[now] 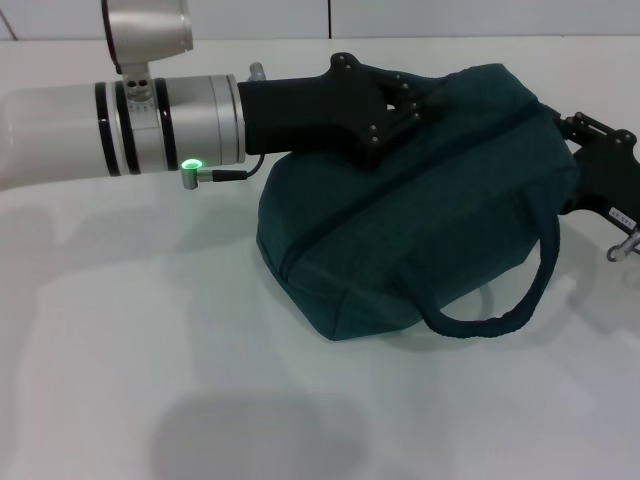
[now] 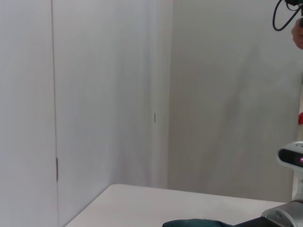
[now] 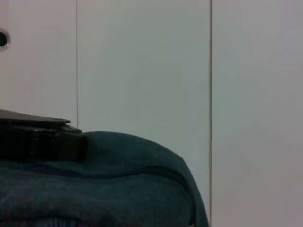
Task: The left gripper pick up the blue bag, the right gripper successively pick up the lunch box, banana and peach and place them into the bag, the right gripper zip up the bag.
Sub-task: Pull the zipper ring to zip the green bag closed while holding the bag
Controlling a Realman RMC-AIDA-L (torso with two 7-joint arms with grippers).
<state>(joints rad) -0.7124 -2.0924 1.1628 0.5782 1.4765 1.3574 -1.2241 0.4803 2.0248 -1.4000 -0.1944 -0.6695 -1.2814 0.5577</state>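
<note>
1. Where the left end effector [image 1: 415, 105] reaches in, its fingers bury in the fabric at the top far edge; whether they pinch it, I cannot tell.
2. Centre of the counter [image 1: 150, 330], the blue bag [image 1: 420, 240] slumps: soft and yielding. Its padded loop handle [image 1: 510, 300] looks the surest hold.
3. Behind the bag's right end sits the right end effector [image 1: 600, 170], fingers hidden.

zipped blue bag [image 1: 420, 230] slumps tilted, one handle drooping.
</note>
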